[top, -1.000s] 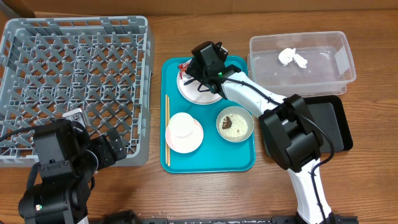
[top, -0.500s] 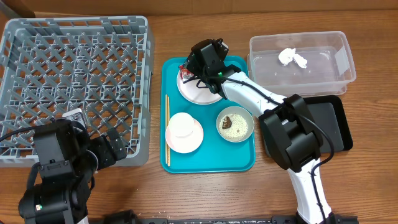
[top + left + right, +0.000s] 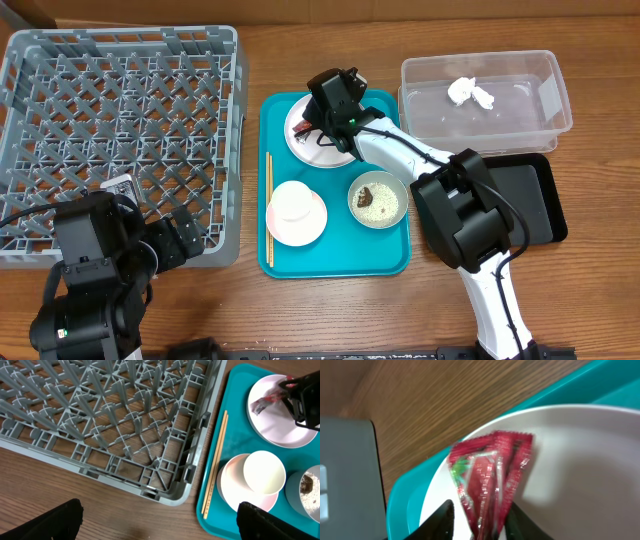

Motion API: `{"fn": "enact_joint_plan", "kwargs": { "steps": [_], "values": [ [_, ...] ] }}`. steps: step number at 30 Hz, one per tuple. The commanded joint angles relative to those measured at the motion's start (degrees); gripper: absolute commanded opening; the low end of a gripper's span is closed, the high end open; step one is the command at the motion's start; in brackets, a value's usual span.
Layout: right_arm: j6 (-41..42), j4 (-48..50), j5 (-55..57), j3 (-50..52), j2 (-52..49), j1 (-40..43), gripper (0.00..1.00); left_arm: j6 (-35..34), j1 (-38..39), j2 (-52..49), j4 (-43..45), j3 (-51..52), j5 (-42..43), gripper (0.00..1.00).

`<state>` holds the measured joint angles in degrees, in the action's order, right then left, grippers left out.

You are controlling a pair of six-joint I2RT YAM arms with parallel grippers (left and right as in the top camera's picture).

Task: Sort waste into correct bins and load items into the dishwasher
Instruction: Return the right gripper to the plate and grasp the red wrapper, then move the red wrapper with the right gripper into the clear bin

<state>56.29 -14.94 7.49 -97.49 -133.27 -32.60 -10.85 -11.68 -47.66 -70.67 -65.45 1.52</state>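
Note:
My right gripper [image 3: 318,122] is closing on the shiny red wrapper [image 3: 487,475] over the far left part of the white plate [image 3: 338,152] on the teal tray. The wrapper stands between the fingers, on the plate [image 3: 580,460]. The grey-green bowl [image 3: 378,200] holds rice and a brown lump. The white cup [image 3: 294,203] sits on the pinkish saucer [image 3: 310,232]. The chopsticks [image 3: 268,205] lie along the tray's left edge. The white tissue [image 3: 470,92] lies in the clear tub [image 3: 480,60]. My left gripper [image 3: 160,522] is open and empty beside the grey rack [image 3: 120,110].
The teal tray [image 3: 330,255] lies between the rack and the bins. The black tray [image 3: 530,195] lies in front of the clear tub, partly under my right arm. The rack's near corner [image 3: 175,492] is close to the left gripper.
My right gripper has closed further around the red wrapper. The left arm has not moved.

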Motion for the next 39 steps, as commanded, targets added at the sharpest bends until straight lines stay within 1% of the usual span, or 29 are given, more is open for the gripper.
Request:
{"fn": "enact_joint_plan", "kwargs": {
  "steps": [1, 3, 4, 8, 11, 17, 19, 23, 24, 25, 26, 27, 28, 31, 34, 37, 39],
  "values": [
    [-3.69, -1.99, -1.99, -0.85, 0.26, 0.76, 0.26, -0.94, -0.31, 0.04, 0.15, -1.31, 0.90, 1.00],
    [-5.55, -4.85, -2.05, -0.85, 1.53, 1.20, 0.21, -0.94, -0.31, 0.04, 0.17, -1.31, 0.90, 1.00],
    [-9.20, -6.82, -1.99, -0.85, 3.19, 1.62, 0.16, -0.94, -0.31, 0.04, 0.20, -1.31, 0.90, 1.00],
    [-20.46, -10.60, -2.01, -0.85, 9.29, 3.15, 0.04, -0.94, -0.31, 0.04, 0.39, -1.31, 0.85, 1.00],
    [-26.86, -15.74, -2.03, -0.85, 16.15, 4.96, 0.04, -0.94, -0.31, 0.04, 0.61, -1.31, 0.85, 1.00],
    [-32.57, -27.06, -1.27, -0.85, 27.36, 11.28, 0.04, -0.96, -0.31, 0.04, 1.49, -1.31, 0.87, 1.00],
    [-32.54, -30.93, -0.44, -0.85, 28.89, 14.45, 0.04, -0.96, -0.31, 0.04, 1.75, -1.31, 0.87, 1.00],
    [-32.30, -37.86, -1.31, -0.74, 28.46, 21.07, 0.04, -0.96, -0.31, 0.04, 1.88, -1.31, 1.09, 1.00],
    [-32.37, -39.15, -2.40, -0.72, 27.98, 23.37, 0.14, -0.96, -0.31, 0.04, 1.88, -1.31, 1.09, 1.00],
    [-32.37, -39.30, -2.67, -0.72, 27.82, 24.39, 0.33, -0.96, -0.31, 0.04, 1.92, -1.31, 1.09, 1.00],
    [-32.41, -39.39, -2.62, -0.72, 27.82, 25.14, 0.57, -0.96, -0.31, 0.04, 1.97, -1.31, 1.09, 1.00],
    [-32.92, -39.36, -2.64, -0.76, 27.85, 25.92, 0.75, -0.96, -0.31, 0.04, 1.99, -1.31, 1.09, 1.00],
    [-35.08, -39.67, -2.93, -0.98, 28.37, 26.88, 0.86, -0.96, -0.31, 0.04, 1.95, -1.31, 1.07, 1.00],
    [-37.51, -42.75, -4.83, -1.97, 30.67, 28.28, 0.91, -0.96, -0.31, 0.04, 1.90, -1.31, 1.07, 1.00],
    [-40.17, -45.18, -7.45, -2.23, 34.32, 29.27, 0.92, -0.96, -0.31, 0.04, 2.03, -1.31, 1.05, 1.00],
    [-40.57, -48.61, -9.40, -2.23, 38.95, 30.14, 0.92, -0.96, -0.31, 0.04, 2.10, -1.31, 1.07, 1.00],
    [-43.50, -54.31, -12.79, -2.19, 43.01, 30.45, 0.92, -0.22, -0.31, 0.02, 1.84, -1.31, 1.07, 1.00]
  ]
}}
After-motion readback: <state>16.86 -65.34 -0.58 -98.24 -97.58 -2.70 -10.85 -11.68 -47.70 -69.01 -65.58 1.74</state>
